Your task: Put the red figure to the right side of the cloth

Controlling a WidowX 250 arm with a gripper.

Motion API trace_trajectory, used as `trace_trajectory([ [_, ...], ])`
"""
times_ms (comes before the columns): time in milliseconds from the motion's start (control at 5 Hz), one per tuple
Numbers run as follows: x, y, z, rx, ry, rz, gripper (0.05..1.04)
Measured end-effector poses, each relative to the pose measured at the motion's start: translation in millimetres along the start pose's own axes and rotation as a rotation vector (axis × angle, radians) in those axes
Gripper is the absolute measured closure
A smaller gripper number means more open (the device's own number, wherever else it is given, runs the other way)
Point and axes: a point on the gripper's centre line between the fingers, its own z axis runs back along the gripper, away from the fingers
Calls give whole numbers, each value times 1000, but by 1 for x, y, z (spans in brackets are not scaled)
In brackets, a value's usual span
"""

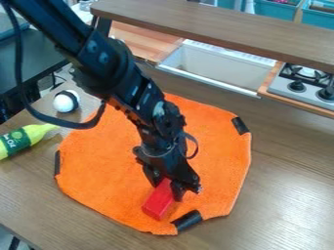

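- The step in hand looks like the grasp, or the start of the carry: the gripper is low over the near part of the orange cloth, with the red block at its tips.
- The fingers are narrow, one on each side of the block's upper end, and seem to hold it; how firm the grip is cannot be told.
- The block lies slantwise within the cloth's outline, near its lower edge and left of the lower black clip. Whether it rests on the cloth or is slightly raised, I cannot tell.
- The next move calls for a small lift, a shift toward the view's right, then a gentle lowering and release inside the cloth's right edge.
- Bare cloth spreads right of the gripper, giving good room to set down.
- The lower clip is close to the block, so a low sideways drag could catch it or ruck the cloth. The upper right clip marks another edge to avoid.
- Going too far right would put the block on the wooden table.
- The bottle and white ball are off to the left, away from that path.
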Motion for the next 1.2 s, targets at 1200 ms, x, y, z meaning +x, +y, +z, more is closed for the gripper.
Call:
trace_trajectory([
  [1200, 83, -81, -32, -135, -1, 121, 535],
])
